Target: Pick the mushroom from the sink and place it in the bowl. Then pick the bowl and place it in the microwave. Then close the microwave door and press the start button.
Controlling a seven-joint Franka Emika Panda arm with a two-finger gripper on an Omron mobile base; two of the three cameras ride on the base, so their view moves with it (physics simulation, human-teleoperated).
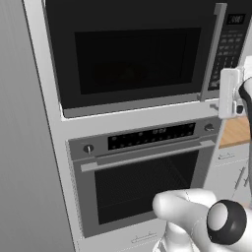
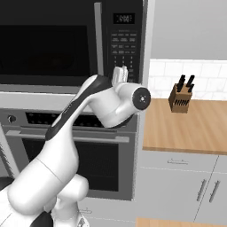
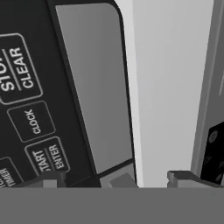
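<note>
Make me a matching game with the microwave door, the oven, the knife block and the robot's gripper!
Things:
1. microwave door
2. oven
3. knife block
4. gripper

Places or states:
A. on the wooden counter
B. close to the START button
C. shut, handle on its right
D. right below the microwave

Pairs: 1-C, 2-D, 3-A, 4-B

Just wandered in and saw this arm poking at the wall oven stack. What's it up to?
The white robot arm has its gripper right up against the microwave keypad, jaws apart and holding nothing. The microwave door is already closed. The hand view shows the START/ENTER button just ahead of the fingertips, so it seems about to press start. The oven below is untouched.
</note>
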